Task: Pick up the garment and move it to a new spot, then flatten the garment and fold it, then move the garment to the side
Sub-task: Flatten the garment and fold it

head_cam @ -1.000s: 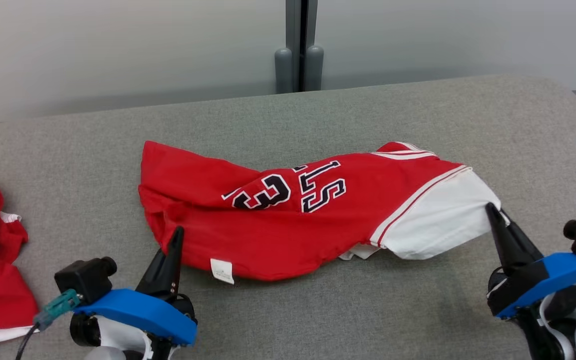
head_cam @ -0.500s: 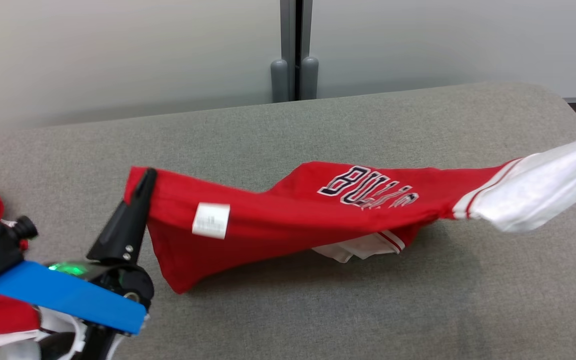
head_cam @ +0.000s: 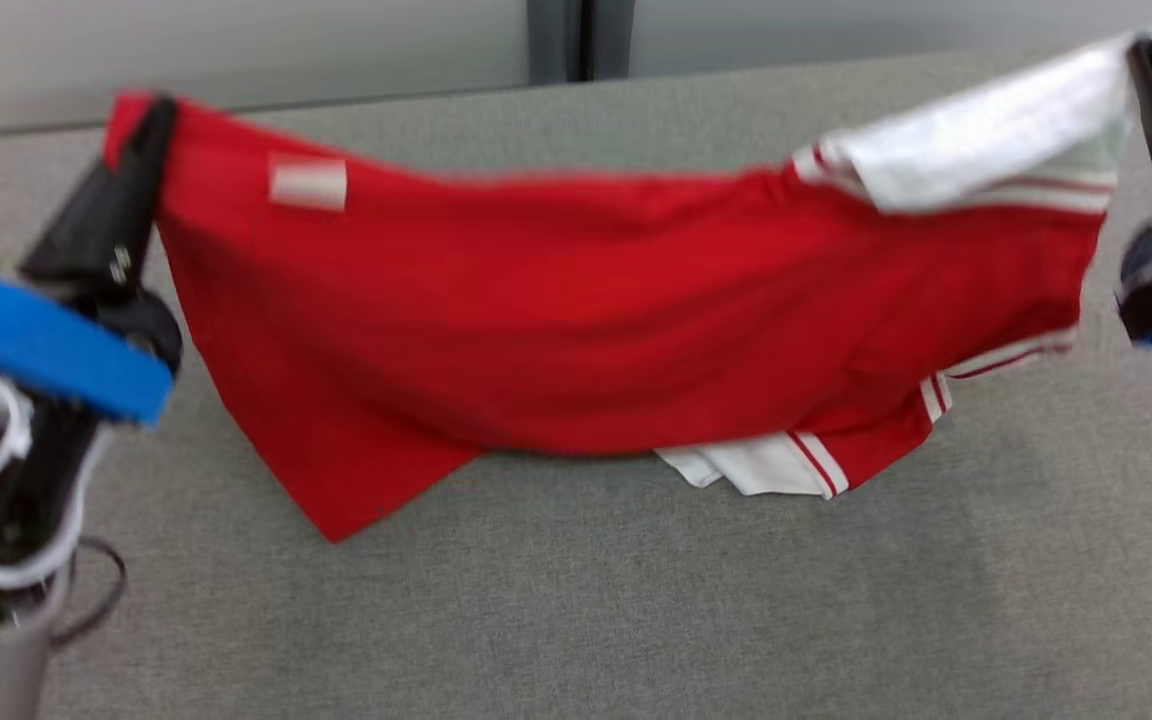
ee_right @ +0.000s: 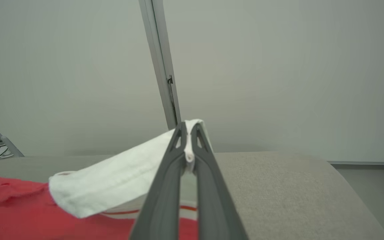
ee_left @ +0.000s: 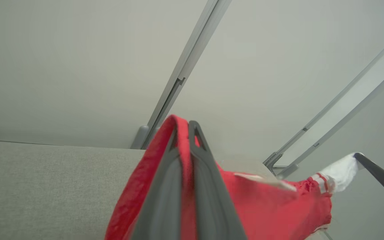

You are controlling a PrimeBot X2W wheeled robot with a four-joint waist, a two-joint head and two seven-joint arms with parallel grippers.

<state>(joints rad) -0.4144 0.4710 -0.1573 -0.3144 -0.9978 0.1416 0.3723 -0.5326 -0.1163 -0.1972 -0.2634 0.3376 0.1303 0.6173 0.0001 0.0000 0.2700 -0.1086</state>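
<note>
Garment (head_cam: 586, 320) between left pincer (head_cam: 158, 108), right pincer (head_cam: 1142, 52)

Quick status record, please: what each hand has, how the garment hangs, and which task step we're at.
left hand: shut on red corner
right hand: shut on white sleeve
garment: stretched between both hands, sagging mid-span over grey surface
contact with surface: cannot tell
step: lifted, not yet flattened

An office-like test room: frosted partition panels (ee_right: 278, 66) behind a grey felt table (head_cam: 636, 620).
</note>
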